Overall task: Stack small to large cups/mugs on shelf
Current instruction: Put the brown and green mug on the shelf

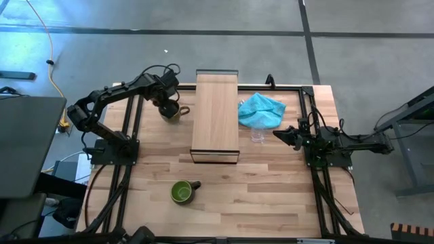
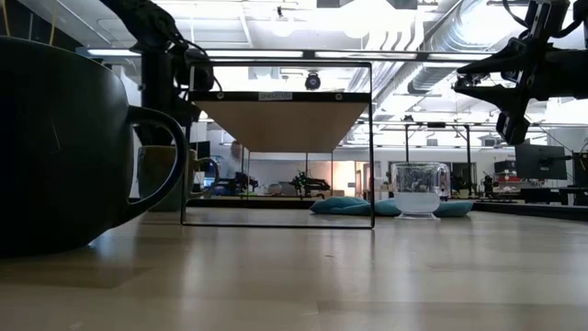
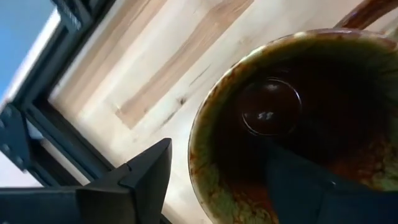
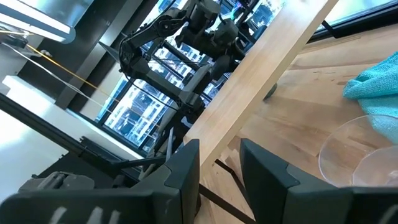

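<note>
Left gripper (image 1: 167,107) sits over the brown-tan mug (image 1: 171,112) on the tabletop (image 1: 271,196) just left of the shelf (image 1: 215,115); the left wrist view shows its fingers (image 3: 134,180) spread astride the mug rim, one outside, one inside, not clamping. Mug upright, handle toward the shelf. Dark green mug (image 1: 182,192) stands alone near the table's front, well apart from the shelf. Clear glass cup (image 1: 258,135) sits right of the shelf, touching the turquoise cloth (image 1: 262,110). Right gripper (image 1: 283,135) hovers near the glass cup, fingers parted, empty. Nothing on the shelf.
</note>
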`<action>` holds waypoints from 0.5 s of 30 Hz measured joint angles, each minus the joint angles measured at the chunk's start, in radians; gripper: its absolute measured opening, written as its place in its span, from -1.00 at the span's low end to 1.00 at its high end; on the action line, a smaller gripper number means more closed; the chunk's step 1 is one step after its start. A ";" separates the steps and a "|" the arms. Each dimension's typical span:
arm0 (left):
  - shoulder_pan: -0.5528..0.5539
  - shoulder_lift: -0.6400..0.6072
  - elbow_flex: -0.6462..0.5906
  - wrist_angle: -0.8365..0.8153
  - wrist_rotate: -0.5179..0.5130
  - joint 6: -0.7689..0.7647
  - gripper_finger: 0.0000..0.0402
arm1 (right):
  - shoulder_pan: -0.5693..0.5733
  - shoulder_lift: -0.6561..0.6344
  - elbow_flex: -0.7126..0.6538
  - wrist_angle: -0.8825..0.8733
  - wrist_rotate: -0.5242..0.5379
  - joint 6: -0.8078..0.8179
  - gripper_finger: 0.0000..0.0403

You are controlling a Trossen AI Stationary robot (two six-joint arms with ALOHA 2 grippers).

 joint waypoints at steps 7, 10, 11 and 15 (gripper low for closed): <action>0.000 0.000 0.000 -0.056 0.000 -0.176 0.04 | 0.000 0.000 0.000 0.000 0.000 -0.011 -0.47; 0.000 0.000 0.000 -0.079 0.000 -0.234 -0.02 | 0.000 0.000 0.000 0.000 0.000 -0.019 -0.47; 0.000 0.000 0.000 -0.084 0.002 -0.246 -0.03 | 0.000 0.000 0.000 0.000 0.000 -0.020 -0.47; 0.000 0.000 0.000 -0.085 0.048 -0.260 -0.10 | 0.000 0.000 0.000 0.000 0.000 -0.029 -0.47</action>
